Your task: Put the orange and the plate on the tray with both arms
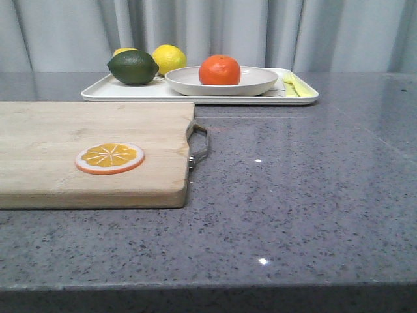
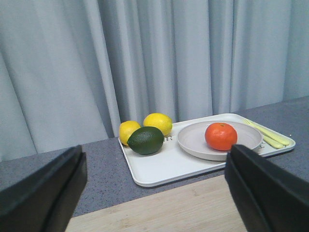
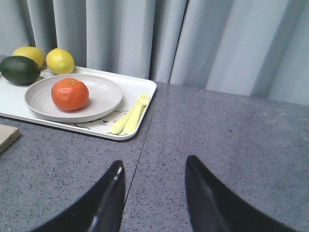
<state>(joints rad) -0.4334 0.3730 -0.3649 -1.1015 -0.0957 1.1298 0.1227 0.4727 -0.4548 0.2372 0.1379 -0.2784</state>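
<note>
The orange (image 1: pixel 219 70) rests in the off-white plate (image 1: pixel 255 83), and the plate sits on the white tray (image 1: pixel 98 91) at the back of the table. The left wrist view has the orange (image 2: pixel 220 136) in the plate (image 2: pixel 193 140) on the tray (image 2: pixel 159 166). The right wrist view has the orange (image 3: pixel 70 94), the plate (image 3: pixel 104 92) and the tray (image 3: pixel 142 87). My left gripper (image 2: pixel 154 166) is open over the wooden board, short of the tray. My right gripper (image 3: pixel 153 166) is open above bare table, off the tray's near corner. Neither gripper appears in the front view.
A wooden cutting board (image 1: pixel 85 150) with a metal handle (image 1: pixel 199 145) lies front left, carrying a flat orange slice (image 1: pixel 109 158). On the tray's left end sit a dark green fruit (image 1: pixel 133 67) and two lemons (image 1: pixel 169 59). Yellow cutlery (image 1: pixel 293 85) lies at its right end. A curtain hangs behind.
</note>
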